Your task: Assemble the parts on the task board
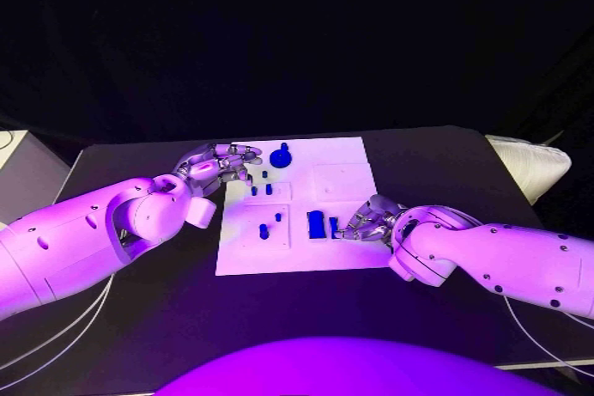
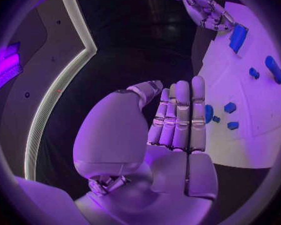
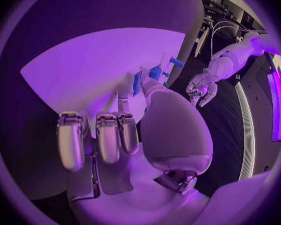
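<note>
The white task board (image 1: 353, 183) lies in the middle of the black table. A round blue knob (image 1: 281, 157) stands at its far edge, and small blue pegs (image 1: 261, 190) and a short blue part (image 1: 263, 231) stand on its left half. A larger blue block (image 1: 316, 224) stands near the front. My left hand (image 1: 223, 164) hovers at the board's far left corner; its fingers (image 2: 181, 115) are straight and hold nothing. My right hand (image 1: 369, 220) hovers at the board's right front. Its thumb and a finger open next to a thin blue part (image 3: 136, 83) beside the block and hold nothing.
A white cushion-like object (image 1: 532, 168) lies at the table's right edge. A pale box (image 1: 25, 168) stands off the left side. Bare black table (image 1: 297, 310) stretches in front of the board. The right half of the board (image 1: 344, 179) carries shallow recesses.
</note>
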Available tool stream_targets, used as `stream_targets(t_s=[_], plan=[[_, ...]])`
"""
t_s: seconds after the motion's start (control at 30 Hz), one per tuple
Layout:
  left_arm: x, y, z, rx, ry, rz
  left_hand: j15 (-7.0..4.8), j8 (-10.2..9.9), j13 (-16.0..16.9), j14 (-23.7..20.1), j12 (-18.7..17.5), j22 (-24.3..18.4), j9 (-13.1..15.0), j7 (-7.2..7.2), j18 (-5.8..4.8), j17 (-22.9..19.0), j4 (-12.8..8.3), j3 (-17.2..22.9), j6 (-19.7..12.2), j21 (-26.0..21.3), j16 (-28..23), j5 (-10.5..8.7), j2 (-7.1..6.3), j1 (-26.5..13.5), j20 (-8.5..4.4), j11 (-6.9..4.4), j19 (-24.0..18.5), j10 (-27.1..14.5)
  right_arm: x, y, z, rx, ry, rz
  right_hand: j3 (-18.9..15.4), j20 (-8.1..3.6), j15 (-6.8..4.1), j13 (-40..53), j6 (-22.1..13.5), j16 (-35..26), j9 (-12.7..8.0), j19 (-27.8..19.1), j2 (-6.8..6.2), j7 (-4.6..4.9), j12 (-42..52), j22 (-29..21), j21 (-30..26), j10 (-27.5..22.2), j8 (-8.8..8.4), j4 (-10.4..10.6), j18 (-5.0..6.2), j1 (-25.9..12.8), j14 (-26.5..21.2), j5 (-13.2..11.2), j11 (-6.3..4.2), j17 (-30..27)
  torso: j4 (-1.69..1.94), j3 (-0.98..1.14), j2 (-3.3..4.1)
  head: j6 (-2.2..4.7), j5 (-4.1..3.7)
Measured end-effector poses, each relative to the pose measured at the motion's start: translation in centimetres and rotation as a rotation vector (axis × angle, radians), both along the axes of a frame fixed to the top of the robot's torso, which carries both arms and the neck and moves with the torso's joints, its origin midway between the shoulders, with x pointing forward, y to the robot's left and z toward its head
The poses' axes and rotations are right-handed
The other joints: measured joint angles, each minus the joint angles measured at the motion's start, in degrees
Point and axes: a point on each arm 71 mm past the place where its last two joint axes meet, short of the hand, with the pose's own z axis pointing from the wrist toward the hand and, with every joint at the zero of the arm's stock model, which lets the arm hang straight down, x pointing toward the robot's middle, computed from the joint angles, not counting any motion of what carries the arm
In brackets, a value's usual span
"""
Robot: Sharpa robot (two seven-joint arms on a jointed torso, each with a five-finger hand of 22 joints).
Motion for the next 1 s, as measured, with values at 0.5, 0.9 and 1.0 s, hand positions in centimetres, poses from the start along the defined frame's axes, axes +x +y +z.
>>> stream_targets(t_s=[0.5, 0.9, 1.0], plan=[[0.3, -0.1, -0.8, -0.002, 0.01, 0.012, 0.0, 0.0, 0.0, 0.0, 0.0, 0.0, 0.0, 0.21, 0.0, 0.0, 0.09, -0.09, -0.22, 0.0, 0.0, 0.0, 0.05, -0.06, 0.0, 0.0, 0.0, -0.42, 2.1, -2.6, 1.6, 0.148, -0.186, -0.052, -5.0, 0.43, 0.43, 0.0, -2.86, 0.0, -0.83, 0.0, 3.24, 1.42, -1.17, -0.01, -6.11, -0.02, -1.68, -0.01, 0.0, 1.73, 0.0, 0.65, 0.82, 0.0, -0.6, -0.1, -0.75, 1.16, 0.32], [1.7, -0.1, -2.2, -0.013, -0.013, 0.1, 1.41, 0.68, -0.75, -6.5, 0.22, -4.97, 0.15, -0.47, 0.0, -4.42, 3.03, -2.2, -1.15, -8.83, -10.77, -0.09, -0.81, -0.89, 1.34, 0.03, -3.44, -0.39, 7.3, -6.7, 2.2, 0.346, -0.39, -0.161, 3.22, 2.77, 2.76, -10.78, -7.35, -23.09, -0.88, -11.54, 1.42, 3.67, -40.92, -10.62, -63.83, -17.33, -3.01, -0.41, 8.98, 11.61, -6.57, -1.44, 3.37, -14.62, -1.46, -0.45, -2.62, 3.64, 1.96], [2.1, 0.2, -2.6, -0.012, -0.03, 0.139, 2.39, 0.68, -3.3, -6.97, -3.73, -9.43, 0.06, -0.84, 0.0, -8.12, 3.56, -2.14, -2.28, -15.75, -22.16, -0.66, -1.89, 0.27, 2.68, 0.73, -4.76, 1.38, 8.2, -7.0, 2.3, 0.391, -0.414, -0.177, 7.01, 3.89, 3.94, -21.7, -9.52, -39.43, -1.87, -13.8, 0.36, 5.0, -53.52, -18.07, -73.36, -22.9, -3.69, -0.4, 8.98, 12.92, -13.76, -2.47, 4.99, -28.12, -1.54, -0.49, -3.08, 4.44, 2.41]])
